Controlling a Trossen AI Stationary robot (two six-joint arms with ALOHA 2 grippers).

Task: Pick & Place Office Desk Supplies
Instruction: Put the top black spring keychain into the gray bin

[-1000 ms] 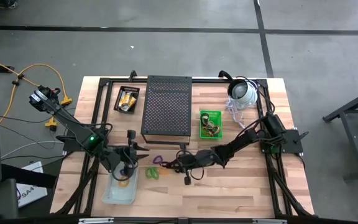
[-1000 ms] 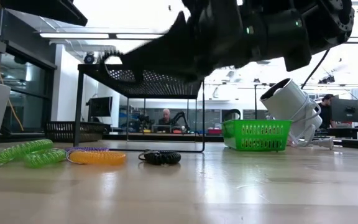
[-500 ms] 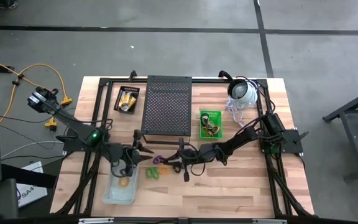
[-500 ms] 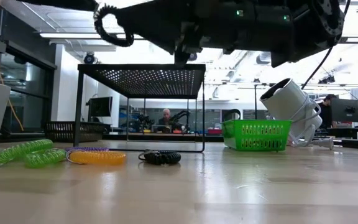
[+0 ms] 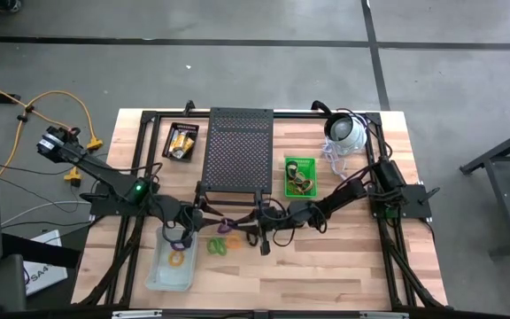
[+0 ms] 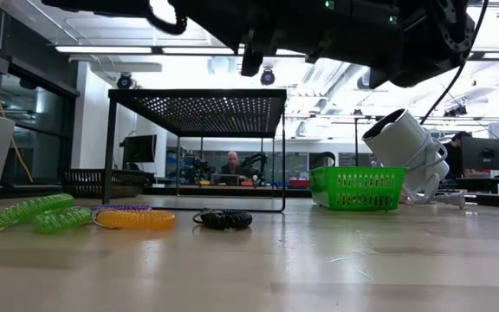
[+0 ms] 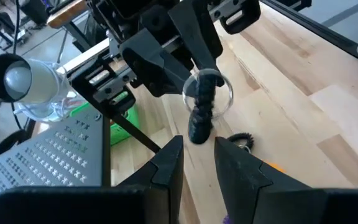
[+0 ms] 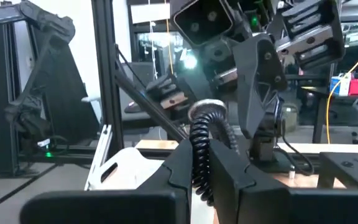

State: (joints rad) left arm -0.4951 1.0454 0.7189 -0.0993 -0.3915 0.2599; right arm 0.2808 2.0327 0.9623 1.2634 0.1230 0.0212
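Right fingers (image 8: 201,163) pinch a black coil loop (image 8: 202,146), lifted facing the left fingers (image 7: 196,160), half-open at nine o'clock, seemingly for handover above the bench (image 5: 343,266).

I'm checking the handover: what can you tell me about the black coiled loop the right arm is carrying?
The black coiled loop is a springy spiral cord, plastic by its look, with a metal ring at one end. The right gripper is shut on it, and it stands up between the fingers, lifted off the table. The left gripper faces it from close by, fingers apart, not touching it.
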